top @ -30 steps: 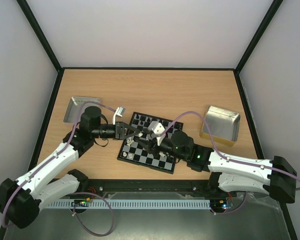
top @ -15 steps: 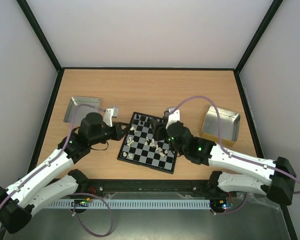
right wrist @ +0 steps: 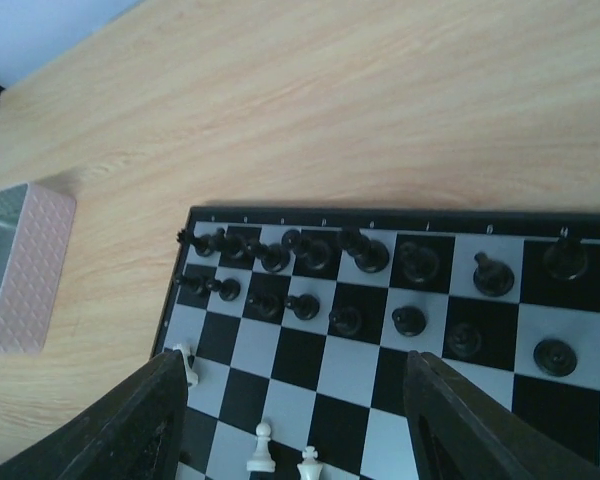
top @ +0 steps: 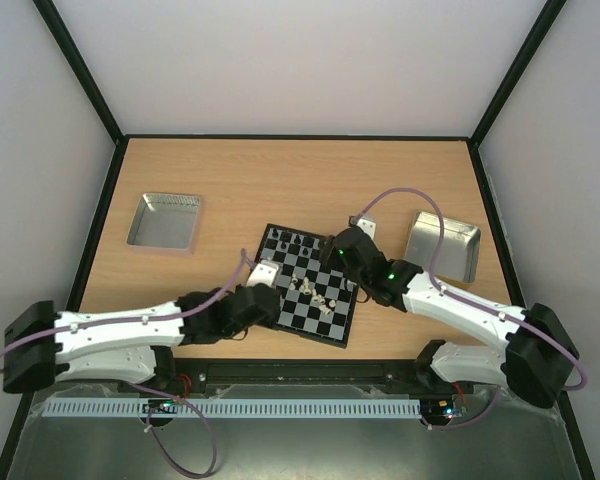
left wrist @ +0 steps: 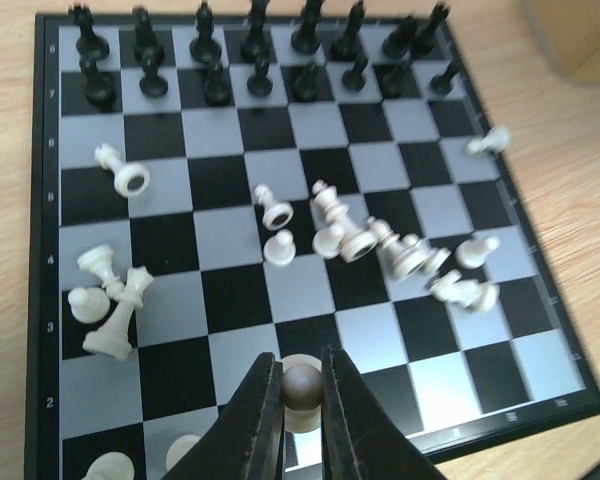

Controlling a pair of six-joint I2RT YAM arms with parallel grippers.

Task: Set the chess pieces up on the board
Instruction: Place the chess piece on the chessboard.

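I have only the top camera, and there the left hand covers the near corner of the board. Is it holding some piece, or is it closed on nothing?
Observer: In the left wrist view the left hand is shut on a round-headed piece, at the second row of the board.
Operator: And the right hand, does it carry something?
Observer: No. In the right wrist view the right hand is open, with nothing between its fingers, above the upright black pieces.
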